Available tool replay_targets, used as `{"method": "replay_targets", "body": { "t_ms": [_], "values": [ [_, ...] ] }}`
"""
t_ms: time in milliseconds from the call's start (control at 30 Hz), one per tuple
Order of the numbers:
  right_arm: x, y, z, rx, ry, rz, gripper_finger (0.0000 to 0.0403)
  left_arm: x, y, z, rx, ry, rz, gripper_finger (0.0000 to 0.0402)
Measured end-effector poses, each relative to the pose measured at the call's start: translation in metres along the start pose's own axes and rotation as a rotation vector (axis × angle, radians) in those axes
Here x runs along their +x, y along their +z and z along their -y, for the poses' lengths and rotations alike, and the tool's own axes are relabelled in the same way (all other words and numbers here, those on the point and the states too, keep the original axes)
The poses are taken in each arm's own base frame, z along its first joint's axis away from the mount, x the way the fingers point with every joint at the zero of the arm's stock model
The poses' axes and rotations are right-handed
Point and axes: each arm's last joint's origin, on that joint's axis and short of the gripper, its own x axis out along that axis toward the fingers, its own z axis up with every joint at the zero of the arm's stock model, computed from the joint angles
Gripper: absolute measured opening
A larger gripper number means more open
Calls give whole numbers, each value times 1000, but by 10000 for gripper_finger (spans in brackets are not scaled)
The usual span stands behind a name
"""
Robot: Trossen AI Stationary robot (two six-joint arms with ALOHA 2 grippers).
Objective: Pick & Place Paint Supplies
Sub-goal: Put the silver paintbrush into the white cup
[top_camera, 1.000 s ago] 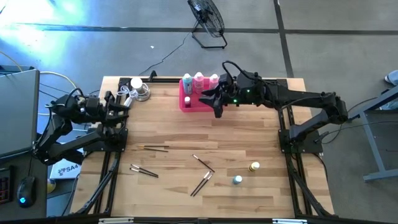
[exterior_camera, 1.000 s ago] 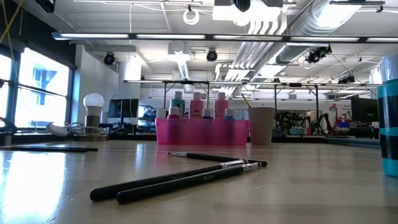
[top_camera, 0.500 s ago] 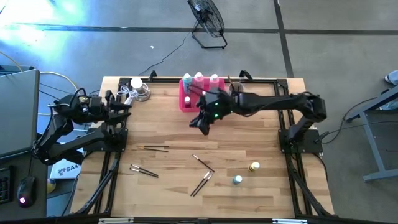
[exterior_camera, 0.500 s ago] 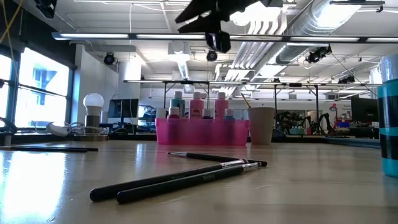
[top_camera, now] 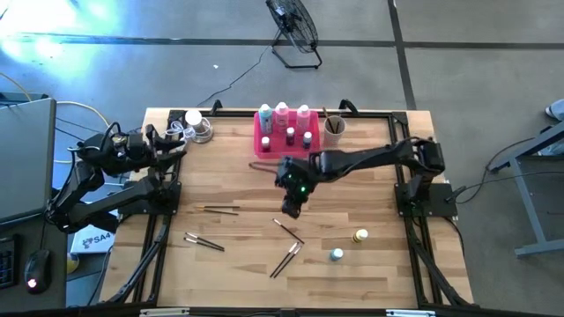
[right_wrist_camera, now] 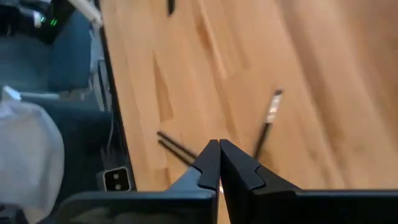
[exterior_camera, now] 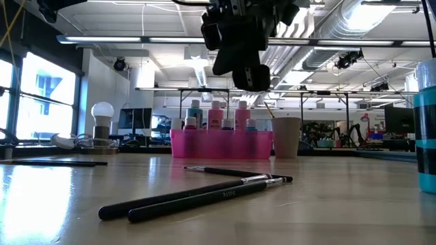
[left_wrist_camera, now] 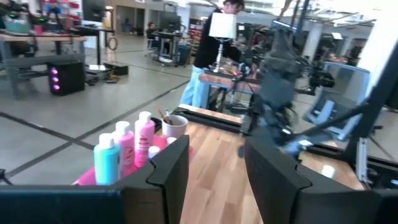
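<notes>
The right pincer (top_camera: 292, 210), closed and empty, hung above mid-surface (top_camera: 370, 277) near a paintbrush (top_camera: 288, 232) lying flat, its long axis diagonal, bristle end indiscernible.

Bottles (top_camera: 282, 113) in tray (top_camera: 262, 145) at table's (top_camera: 352, 282) rear; paintbrushes (top_camera: 286, 260) toward front.

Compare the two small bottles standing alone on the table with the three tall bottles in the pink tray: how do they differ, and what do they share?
The small yellow bottle and the small blue bottle are much shorter than the tall bottles. The small ones stand apart on bare wood near the front right of the table; the tall ones stand in a row in the pink tray at the back. The tall ones are pink and teal. All stand upright, untouched.
</notes>
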Motion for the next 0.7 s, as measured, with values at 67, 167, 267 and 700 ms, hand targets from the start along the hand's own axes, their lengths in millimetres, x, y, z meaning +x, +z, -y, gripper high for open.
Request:
{"method": "replay_targets", "body": {
  "t_ms": [67, 167, 267, 700],
  "values": [
    [9, -6, -4, 13, -3, -26, 2, 0, 0, 0, 0, 12, 2, 152],
    [25, -14, -11, 55, -19, -52, 2, 0, 0, 0, 0, 16, 2, 152],
    [39, -25, -17, 83, -71, -67, 2, 0, 0, 0, 0, 16, 3, 152],
    [93, -45, -19, 169, -254, 45, 2, 0, 0, 0, 0, 18, 5, 152]
  ]
}}
